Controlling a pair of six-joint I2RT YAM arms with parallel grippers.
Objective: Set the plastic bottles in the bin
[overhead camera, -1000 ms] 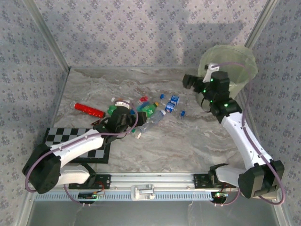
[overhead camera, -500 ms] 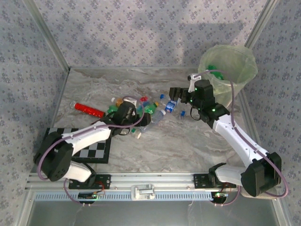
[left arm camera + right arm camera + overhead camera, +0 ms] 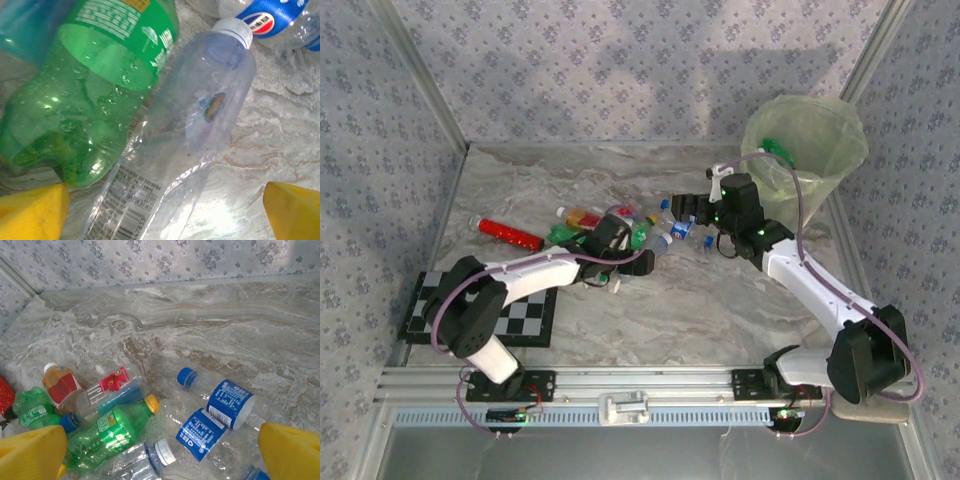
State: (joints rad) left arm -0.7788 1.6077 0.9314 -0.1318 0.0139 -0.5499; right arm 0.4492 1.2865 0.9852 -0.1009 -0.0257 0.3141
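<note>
Our left pincer (image 3: 161, 212) stands wide open and empty. Its yellow fingertips (image 3: 31, 212) sit on either side of a crumpled clear bottle (image 3: 200, 115) that lies on the table (image 3: 285, 130), touching a green bottle (image 3: 95, 95) along its flank. We judge the first risk to be a double catch. If we close here, the finger beside the green bottle may pinch it too, and one of the two may drop on the way over. The clear bottle is thin and dented, so it may buckle and squirt out of the grip.

Our right pincer (image 3: 160, 455) is just as wide and holds nothing. It hovers over the same heap of plastic bottles (image 3: 578, 218), with two blue-labelled bottles (image 3: 229, 402) below it. In the top view both pincers are near each other above the heap. The arms may knock together, or one may send round bottles rolling out of the other's reach.

The bin (image 3: 850, 135) stands at the far right corner, well apart from the heap. A loosely held bottle may strike its rim and fall outside.
</note>
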